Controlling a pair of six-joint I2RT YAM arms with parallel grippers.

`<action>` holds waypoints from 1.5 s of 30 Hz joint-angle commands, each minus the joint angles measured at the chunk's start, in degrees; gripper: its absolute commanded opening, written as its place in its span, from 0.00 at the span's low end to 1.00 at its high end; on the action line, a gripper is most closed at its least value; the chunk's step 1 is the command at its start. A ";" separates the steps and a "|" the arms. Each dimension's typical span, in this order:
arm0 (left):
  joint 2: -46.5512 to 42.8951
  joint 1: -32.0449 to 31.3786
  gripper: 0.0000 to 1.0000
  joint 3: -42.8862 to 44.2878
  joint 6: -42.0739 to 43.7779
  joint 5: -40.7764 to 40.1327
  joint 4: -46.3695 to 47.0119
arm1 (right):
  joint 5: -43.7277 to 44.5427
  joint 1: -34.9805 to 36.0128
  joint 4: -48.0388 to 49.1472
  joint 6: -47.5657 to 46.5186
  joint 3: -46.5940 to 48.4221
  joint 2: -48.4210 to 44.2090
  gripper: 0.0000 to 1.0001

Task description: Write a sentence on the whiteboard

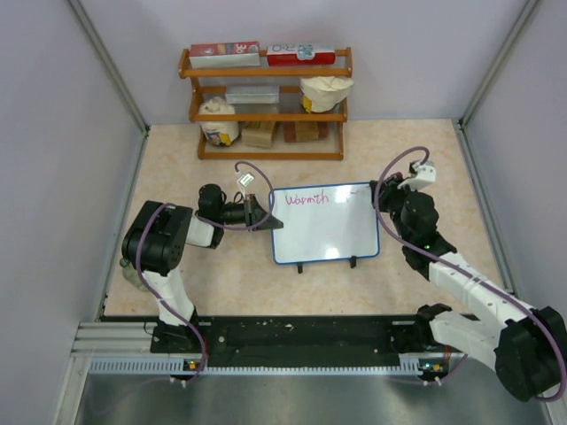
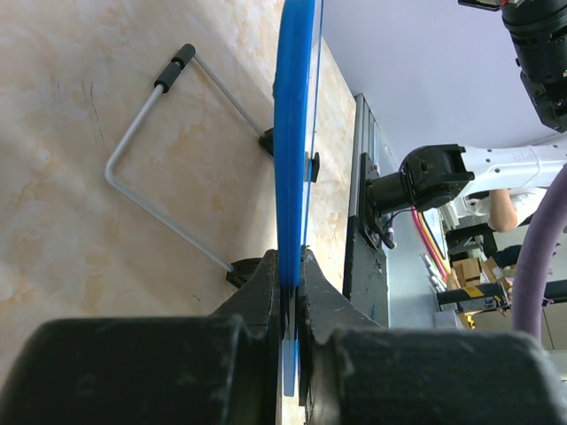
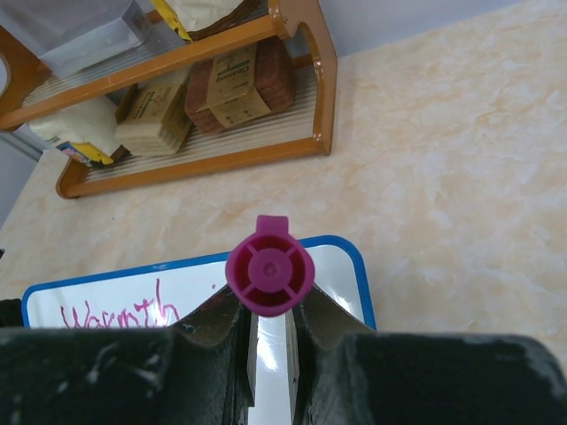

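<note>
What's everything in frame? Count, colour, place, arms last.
whiteboard: 1, white with blue frame, centre of table, "Warmth" in pink at top left
wire stand: 1, grey, at whiteboard's back
marker: 1, magenta, near whiteboard's upper right corner
shelf: 1, brown wood, far edge of table
boxes: 2, mostly red, top of shelf
bags: 2, pale, left and right on shelf
brown blocks: 2, bottom of shelf
table: 1, beige marble pattern
left pincer: 1, black, shut on whiteboard's left edge
right pincer: 1, black, shut on marker

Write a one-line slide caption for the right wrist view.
Right fingers hold a magenta marker by the whiteboard reading "Warmth"; a wooden shelf stands behind.
</note>
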 commanded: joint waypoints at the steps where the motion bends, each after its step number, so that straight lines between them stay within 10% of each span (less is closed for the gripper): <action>1: -0.33 0.10 0.00 1.02 -0.36 -0.92 -1.35 | -0.48 -0.85 2.34 0.10 3.51 1.38 0.00; 45: -0.33 0.10 0.00 1.02 -0.54 -1.01 -1.09 | -2.59 -0.85 0.41 1.33 -2.38 -0.19 0.00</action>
